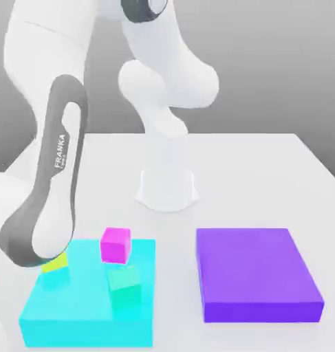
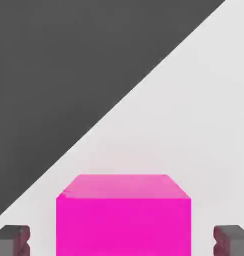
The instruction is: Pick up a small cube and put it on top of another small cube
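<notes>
While the white Franka arm (image 1: 56, 172) bends down over the exterior view's left side, the hand view looks almost straight at a hot-pink cube (image 2: 124, 215) sitting between the two dark grey fingers (image 2: 12, 240); one finger shows at each lower corner of that picture, both clearly apart from the cube's sides, so the fingers are spread open and not gripping anything; behind the cube there it's just the white tabletop (image 2: 194, 125) running off to a dark background.

Over in the exterior view things are a bit more colourful; a flat cyan slab (image 1: 73, 313) lies on the tabletop near the front at that view's left, and a flat purple slab (image 1: 256, 275) lies to its right, the two well apart with bare white tabletop between them; a small pink-magenta cube (image 1: 115, 245) sits at the cyan slab's far edge; a teal-green cube (image 1: 124, 287) sits on the slab just in front of it, a little toward the right; a yellow-green cube (image 1: 55, 262) pokes out from under the arm's dark grey link near the slab's far left corner, partly covered; the pink cube seen on the slab isn't the same one the hand view is staring at; the arm's round white base (image 1: 166, 189) stands on the tabletop further back, about mid-picture.
</notes>
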`<state>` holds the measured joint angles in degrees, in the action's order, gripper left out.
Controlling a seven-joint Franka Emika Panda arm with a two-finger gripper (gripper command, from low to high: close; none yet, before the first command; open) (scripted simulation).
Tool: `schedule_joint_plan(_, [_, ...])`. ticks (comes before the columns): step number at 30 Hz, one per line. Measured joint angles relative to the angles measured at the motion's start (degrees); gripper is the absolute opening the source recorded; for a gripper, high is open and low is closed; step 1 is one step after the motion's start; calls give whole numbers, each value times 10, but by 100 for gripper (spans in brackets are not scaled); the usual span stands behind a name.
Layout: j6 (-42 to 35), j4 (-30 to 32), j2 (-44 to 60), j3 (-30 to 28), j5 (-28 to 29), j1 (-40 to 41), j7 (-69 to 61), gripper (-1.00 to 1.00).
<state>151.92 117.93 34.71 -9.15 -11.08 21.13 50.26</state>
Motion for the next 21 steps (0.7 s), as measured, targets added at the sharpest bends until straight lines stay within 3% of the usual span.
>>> schedule_joint_plan(4, [2, -1, 3, 1, -2, 1, -1, -100])
schedule_joint_plan(8, [-48, 17, -65, -16, 15, -12, 14, -100])
schedule_joint_plan(15, [-82, 127, -210, -53, 16, -44, 172, -100])
schedule_joint_plan(21, [-101, 229, -339, -66, 71, -49, 359, -100])
